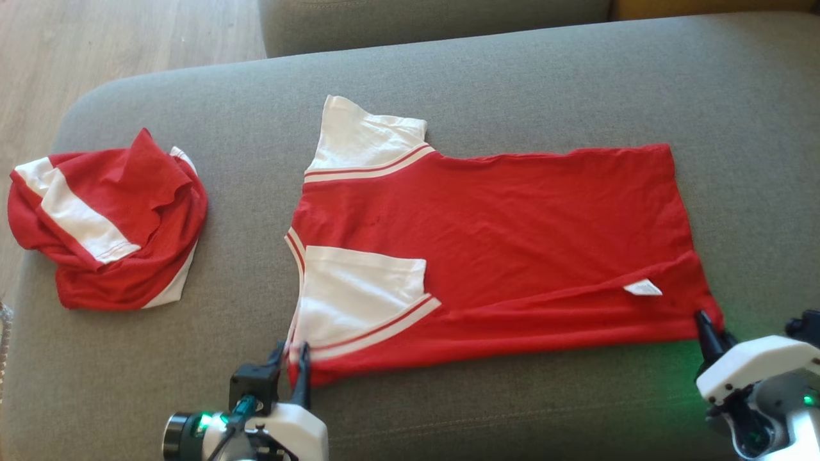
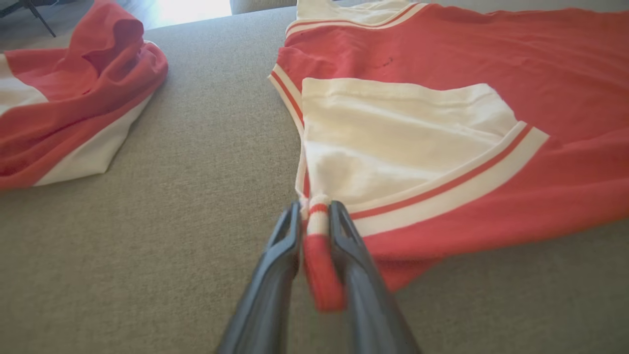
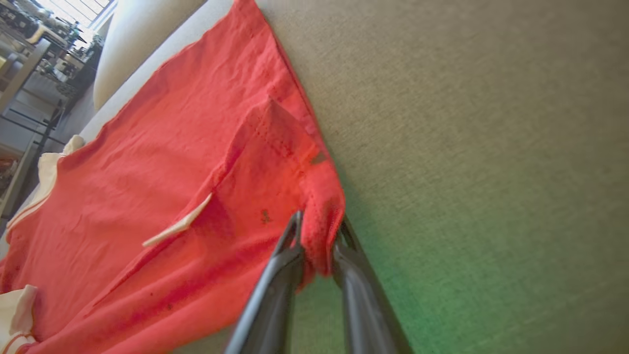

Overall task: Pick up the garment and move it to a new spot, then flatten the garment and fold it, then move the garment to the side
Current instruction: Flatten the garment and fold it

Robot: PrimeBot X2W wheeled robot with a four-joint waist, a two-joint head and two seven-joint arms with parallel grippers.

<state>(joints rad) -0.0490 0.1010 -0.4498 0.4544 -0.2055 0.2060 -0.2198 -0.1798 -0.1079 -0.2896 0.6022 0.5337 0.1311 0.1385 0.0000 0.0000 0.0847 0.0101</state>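
The garment (image 1: 487,237), a red T-shirt with white sleeves, lies spread across the middle of the frame on a grey sofa (image 1: 512,83), collar end toward the left and hem toward the right, its near long edge doubled over onto the body. It looks like thin cotton jersey: light, limp and quick to crease, likely to sag and slide wherever it is not held up, and in no danger of breaking (though a hard pull could stretch a seam). Corners and sewn edges are the sensible holds, since the doubled cloth there gives the fingers something to bite. That is where both arms are. At the lower left, the left claw (image 1: 292,352) is opening around a bunched roll of red and white trim at the shoulder corner, seen wedged between its fingers in the left wrist view (image 2: 316,209). At the lower right, the right claw (image 1: 712,326) has the hem corner gathered between its fingers (image 3: 320,221) and is opening to let it go. Counting up: two claws; two garments, the flat one and a second garment (image 1: 106,224) of the same colours, crumpled at the far left; two white sleeves on the flat shirt, one folded sleeve (image 1: 359,294) and one far sleeve (image 1: 365,137); and one white label (image 1: 642,288) near the hem.
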